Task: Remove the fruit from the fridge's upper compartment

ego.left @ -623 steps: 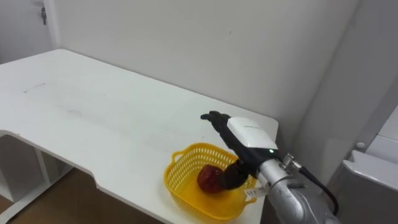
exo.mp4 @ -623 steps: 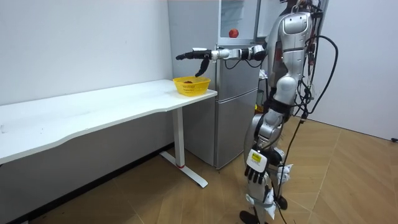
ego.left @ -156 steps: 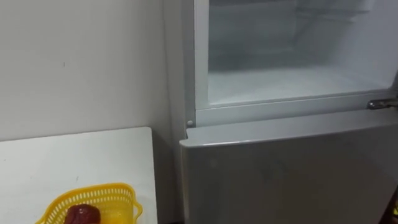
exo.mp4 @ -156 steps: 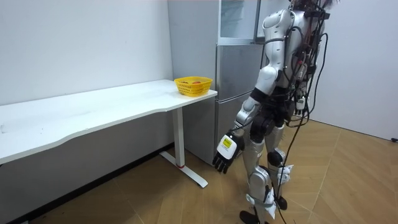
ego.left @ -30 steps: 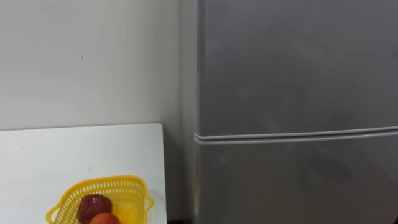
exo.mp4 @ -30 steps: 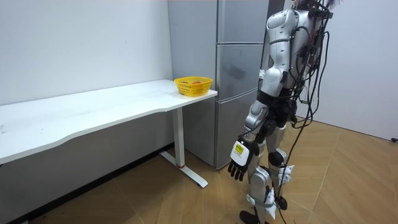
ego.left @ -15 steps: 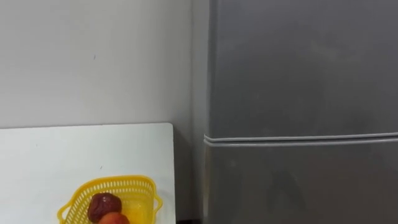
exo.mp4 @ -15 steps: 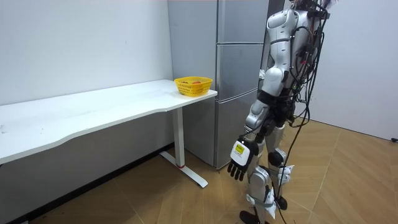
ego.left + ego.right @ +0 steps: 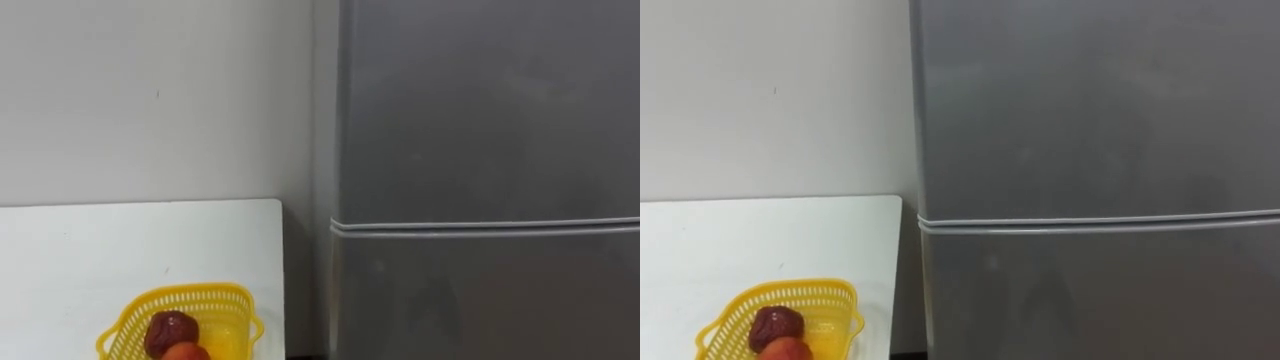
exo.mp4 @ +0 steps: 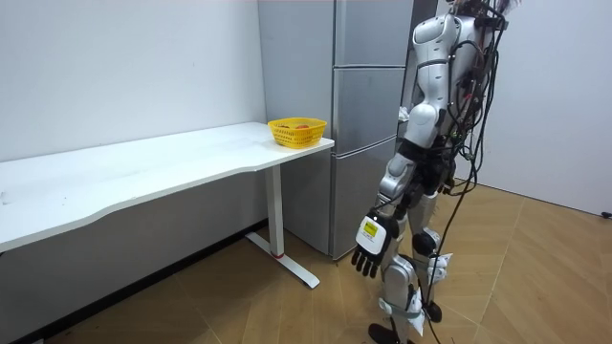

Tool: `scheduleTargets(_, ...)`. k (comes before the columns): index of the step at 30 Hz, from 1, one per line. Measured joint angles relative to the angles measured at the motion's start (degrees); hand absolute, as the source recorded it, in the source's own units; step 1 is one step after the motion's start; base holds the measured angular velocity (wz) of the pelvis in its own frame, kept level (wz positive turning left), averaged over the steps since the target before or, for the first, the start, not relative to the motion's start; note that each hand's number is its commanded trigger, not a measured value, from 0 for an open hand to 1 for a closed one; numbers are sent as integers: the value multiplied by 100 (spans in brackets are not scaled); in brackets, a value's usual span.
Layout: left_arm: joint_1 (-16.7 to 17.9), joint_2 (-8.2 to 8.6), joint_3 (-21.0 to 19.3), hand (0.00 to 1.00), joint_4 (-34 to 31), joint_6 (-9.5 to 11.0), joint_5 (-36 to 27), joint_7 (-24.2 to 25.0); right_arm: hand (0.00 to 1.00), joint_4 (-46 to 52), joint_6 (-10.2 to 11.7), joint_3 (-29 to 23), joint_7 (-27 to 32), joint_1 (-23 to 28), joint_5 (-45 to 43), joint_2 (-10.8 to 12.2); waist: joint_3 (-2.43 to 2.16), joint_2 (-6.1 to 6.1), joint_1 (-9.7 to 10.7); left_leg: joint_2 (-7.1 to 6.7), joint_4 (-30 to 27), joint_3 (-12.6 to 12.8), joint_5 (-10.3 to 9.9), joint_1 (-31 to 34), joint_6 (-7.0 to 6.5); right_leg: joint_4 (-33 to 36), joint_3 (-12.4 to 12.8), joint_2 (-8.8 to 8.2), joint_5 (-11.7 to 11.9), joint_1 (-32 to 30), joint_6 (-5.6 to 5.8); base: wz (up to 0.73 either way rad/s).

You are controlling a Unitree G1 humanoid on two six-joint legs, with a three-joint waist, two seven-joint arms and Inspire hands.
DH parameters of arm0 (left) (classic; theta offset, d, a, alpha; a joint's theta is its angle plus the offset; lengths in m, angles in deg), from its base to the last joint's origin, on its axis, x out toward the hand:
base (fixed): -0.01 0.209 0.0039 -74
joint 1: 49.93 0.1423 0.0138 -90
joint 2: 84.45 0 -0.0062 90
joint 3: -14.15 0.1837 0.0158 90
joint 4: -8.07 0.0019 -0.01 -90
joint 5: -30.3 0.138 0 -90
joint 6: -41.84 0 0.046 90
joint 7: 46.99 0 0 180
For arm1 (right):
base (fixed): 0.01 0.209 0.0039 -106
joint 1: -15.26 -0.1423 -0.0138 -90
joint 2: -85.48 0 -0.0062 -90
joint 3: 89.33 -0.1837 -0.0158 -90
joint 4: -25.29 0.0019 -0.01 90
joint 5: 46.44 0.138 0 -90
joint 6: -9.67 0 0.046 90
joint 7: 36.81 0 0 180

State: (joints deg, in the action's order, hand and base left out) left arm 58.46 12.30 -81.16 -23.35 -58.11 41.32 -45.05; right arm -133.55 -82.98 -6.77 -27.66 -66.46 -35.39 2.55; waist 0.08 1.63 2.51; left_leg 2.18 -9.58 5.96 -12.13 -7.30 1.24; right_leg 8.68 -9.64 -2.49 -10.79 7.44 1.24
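The eye views look at the grey fridge (image 9: 480, 120) from close up, and both of its doors are closed. A thin line runs across where the upper door (image 9: 490, 90) meets the lower door (image 9: 480, 300). Just beside the fridge is the white table (image 9: 90, 250). Near its corner sits a yellow basket (image 9: 215, 296) with two fruits touching inside — a dark red fruit (image 9: 168, 332) and an orange-red fruit (image 9: 186, 352).

The room view shows the robot standing in front of the fridge, facing it. Its left hand (image 10: 369, 247) hangs low by its leg — fingers loose, holding nothing.
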Motion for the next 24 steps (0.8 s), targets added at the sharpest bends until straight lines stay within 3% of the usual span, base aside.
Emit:
scheduleTargets(7,-25,58,-1,0,88,-55,-8,54,0,-41,-9,1,-127,17,68,32,2,-30,9,-1,-1,2,0,-18,0,-1,5,-2,0,14,0,0)
scheduleTargets(24,-36,160,-18,0,156,-350,123,110,0,-257,-324,-4,-630,200,437,137,6,-54,18,-6,-14,-73,0,-40,0,-8,-81,-10,-5,91,-3,2)
